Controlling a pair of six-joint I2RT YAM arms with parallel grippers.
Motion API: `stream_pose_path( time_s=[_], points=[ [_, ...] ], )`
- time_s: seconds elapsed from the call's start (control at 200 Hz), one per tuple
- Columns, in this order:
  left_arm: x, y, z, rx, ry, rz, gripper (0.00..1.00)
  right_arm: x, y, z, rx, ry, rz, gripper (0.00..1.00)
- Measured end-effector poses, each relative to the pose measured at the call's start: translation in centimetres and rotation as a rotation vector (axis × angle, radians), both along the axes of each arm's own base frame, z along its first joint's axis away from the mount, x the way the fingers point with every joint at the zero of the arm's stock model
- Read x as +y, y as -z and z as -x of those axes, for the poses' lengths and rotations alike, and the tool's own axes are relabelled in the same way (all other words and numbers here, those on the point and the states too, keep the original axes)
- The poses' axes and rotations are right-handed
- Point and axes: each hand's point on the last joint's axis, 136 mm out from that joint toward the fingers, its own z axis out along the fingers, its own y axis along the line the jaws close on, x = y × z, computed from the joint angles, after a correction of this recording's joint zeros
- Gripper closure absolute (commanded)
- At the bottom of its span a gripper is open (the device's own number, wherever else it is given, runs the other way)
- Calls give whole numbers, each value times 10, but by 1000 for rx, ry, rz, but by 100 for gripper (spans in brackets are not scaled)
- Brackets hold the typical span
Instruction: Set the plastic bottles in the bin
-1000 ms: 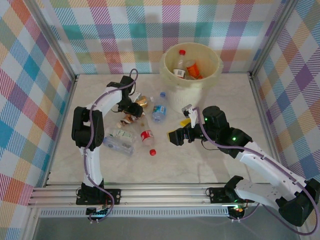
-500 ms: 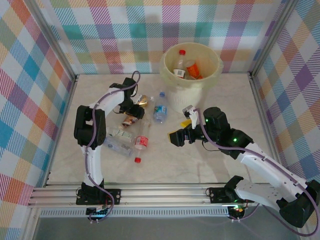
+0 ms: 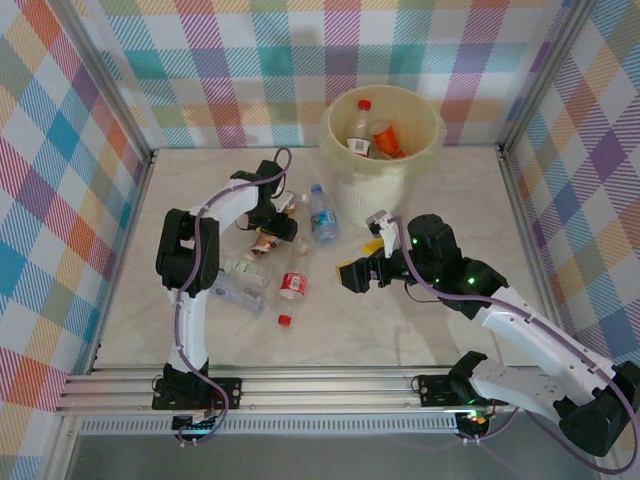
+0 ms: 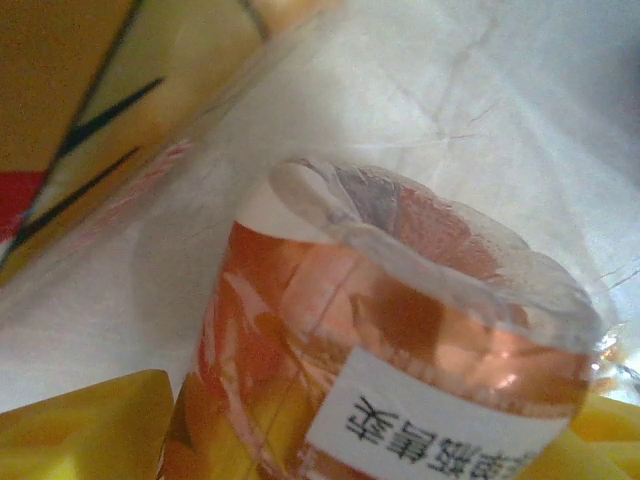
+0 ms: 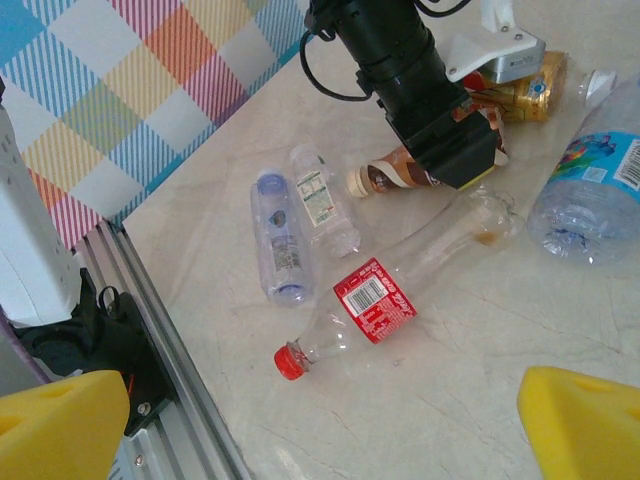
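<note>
Top camera looks down from afar, bin (image 3: 383,135) at back. Wrist cameras closely view the same bottles (image 5: 375,295) left of it.

The left arm (image 3: 182,300) and right arm (image 3: 535,345) are built alike: smooth white shell links joined by black cylindrical joints. A thin grey-purple cable (image 3: 412,280) loops loosely along each arm. Both stand on black bases (image 3: 188,385) bolted to a silver rail (image 3: 320,385). Small green lights (image 3: 465,283) glow on the right arm's black joints. The left gripper (image 5: 462,165) has a black, ribbed, boxy body with a white bracket (image 5: 500,45) beside it. The right gripper (image 5: 320,420) has bright yellow, rounded fingers (image 5: 60,425).
</note>
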Motion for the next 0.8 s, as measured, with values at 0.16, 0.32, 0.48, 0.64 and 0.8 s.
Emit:
stream_pose_path(
  time_s=[0.16, 0.32, 0.48, 0.64, 0.8],
  points=[
    [-2, 0, 0, -1, 0, 1, 38, 0, 0, 0, 0, 0, 0, 0],
    [-2, -4, 0, -7, -12, 6, 41, 2, 3, -1, 10, -3, 6, 0],
    [-4, -29, -1, -49, -24, 34, 41, 4, 6, -2, 23, -7, 4, 0],
    [-9, -80, 4, -119, -47, 113, 41, 7, 8, -3, 56, 1, -8, 0],
    [-18, -132, 11, -177, -88, 253, 39, 9, 7, -7, 97, 32, -37, 1]
  ],
)
